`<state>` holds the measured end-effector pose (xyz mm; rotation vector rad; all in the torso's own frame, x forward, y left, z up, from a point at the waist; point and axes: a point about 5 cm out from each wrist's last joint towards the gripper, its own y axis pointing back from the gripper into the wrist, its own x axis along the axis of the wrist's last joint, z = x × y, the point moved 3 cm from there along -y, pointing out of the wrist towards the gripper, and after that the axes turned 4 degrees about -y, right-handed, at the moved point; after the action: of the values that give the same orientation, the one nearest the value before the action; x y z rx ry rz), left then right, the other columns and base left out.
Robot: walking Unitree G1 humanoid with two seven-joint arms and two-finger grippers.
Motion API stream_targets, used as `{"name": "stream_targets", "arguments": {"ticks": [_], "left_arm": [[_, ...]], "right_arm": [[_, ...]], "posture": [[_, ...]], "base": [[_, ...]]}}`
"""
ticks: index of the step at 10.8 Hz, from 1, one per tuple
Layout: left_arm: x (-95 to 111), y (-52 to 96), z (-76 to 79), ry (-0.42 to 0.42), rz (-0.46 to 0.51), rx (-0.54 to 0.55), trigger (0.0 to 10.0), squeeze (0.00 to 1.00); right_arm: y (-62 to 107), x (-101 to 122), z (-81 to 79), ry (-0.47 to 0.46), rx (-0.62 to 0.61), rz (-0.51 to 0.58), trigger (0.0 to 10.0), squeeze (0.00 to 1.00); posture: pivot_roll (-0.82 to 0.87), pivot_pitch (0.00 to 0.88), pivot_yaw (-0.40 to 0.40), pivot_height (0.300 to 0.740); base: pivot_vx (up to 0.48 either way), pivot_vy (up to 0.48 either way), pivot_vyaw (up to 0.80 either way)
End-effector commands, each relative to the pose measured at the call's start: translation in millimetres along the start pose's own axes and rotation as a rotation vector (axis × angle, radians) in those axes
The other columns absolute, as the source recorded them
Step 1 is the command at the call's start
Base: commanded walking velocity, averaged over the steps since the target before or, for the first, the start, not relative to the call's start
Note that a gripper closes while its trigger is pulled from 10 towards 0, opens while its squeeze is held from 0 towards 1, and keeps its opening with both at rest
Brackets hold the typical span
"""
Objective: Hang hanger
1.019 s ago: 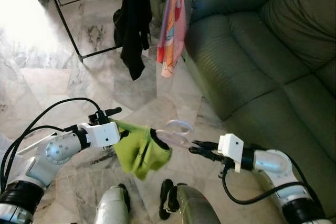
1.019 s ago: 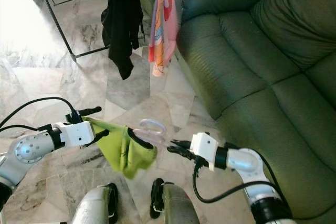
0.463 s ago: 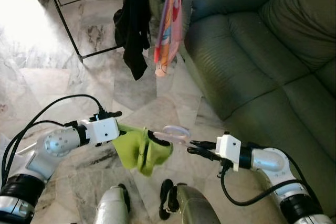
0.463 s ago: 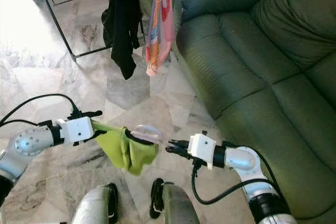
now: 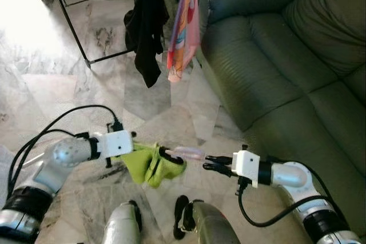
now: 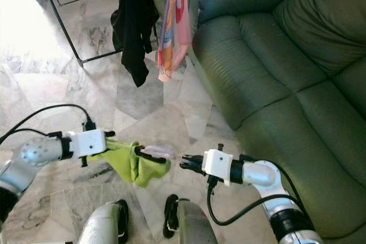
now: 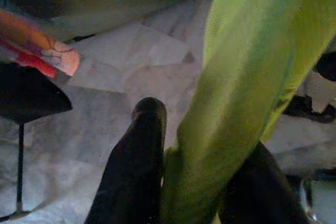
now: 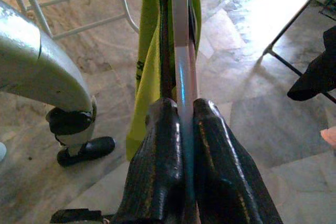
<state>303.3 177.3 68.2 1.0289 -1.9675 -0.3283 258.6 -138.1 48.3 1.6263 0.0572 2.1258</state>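
A lime-green garment (image 5: 150, 163) hangs bunched on a hanger whose pale translucent hook (image 5: 186, 152) points toward the sofa. My left gripper (image 5: 135, 151) is shut on the garment's left end; the cloth (image 7: 252, 51) runs between its two black fingers (image 7: 139, 156). From the right, my right gripper (image 5: 209, 163) is shut on the hook. In the right wrist view the hook's thin strip (image 8: 180, 24) sits pinched between the pads (image 8: 163, 145), with green cloth behind it. All of this is held low over the marble floor, in front of my legs.
A black-framed clothes rack (image 5: 68, 21) stands ahead on the left, with a black garment (image 5: 147, 27) and a pink-orange one (image 5: 186, 27) hanging from it. A dark green sofa (image 5: 286, 55) takes up the right side. My own feet (image 5: 182, 215) show at the bottom.
The hanger has turned so its hook now looks edge-on instead of as a loop. The left gripper has rolled and shifted right, and the right gripper has crept left; the cloth hangs more bunched.
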Motion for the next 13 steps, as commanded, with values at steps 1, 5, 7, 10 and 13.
{"name": "stream_targets", "arguments": {"ticks": [1,5,7,10,13], "left_arm": [[17.5,-9.4,1.1,-0.025,0.059,-0.035,10.0,1.0],[25.6,-12.4,1.5,-0.082,0.056,-0.083,10.0,1.0],[25.0,-14.2,4.4,-0.08,0.056,-0.113,6.6,0.0],[22.1,-13.4,8.7,-0.059,0.037,-0.157,0.0,0.0],[19.8,-12.8,11.0,-0.041,0.028,-0.169,0.0,0.0]], "right_arm": [[-6.6,2.0,-6.5,0.015,0.029,0.018,10.0,0.0],[-8.0,-1.2,-8.4,0.02,0.029,0.01,10.0,0.0],[-8.8,-2.0,-8.6,0.021,0.028,0.008,10.0,0.0],[-9.7,-2.2,-7.2,0.028,0.027,0.004,10.0,0.0],[-11.9,-2.3,-8.4,0.038,0.038,0.002,10.0,0.0]], "posture": [[0.08,0.213,-0.125,0.74],[0.08,0.209,-0.122,0.74],[0.08,0.205,-0.121,0.74],[0.08,0.212,-0.127,0.74],[0.08,0.211,-0.13,0.74]], "base": [[0.0,0.0,0.0],[0.0,0.0,0.0],[0.0,0.0,0.0],[0.0,0.0,0.0],[0.0,0.0,0.0]]}}
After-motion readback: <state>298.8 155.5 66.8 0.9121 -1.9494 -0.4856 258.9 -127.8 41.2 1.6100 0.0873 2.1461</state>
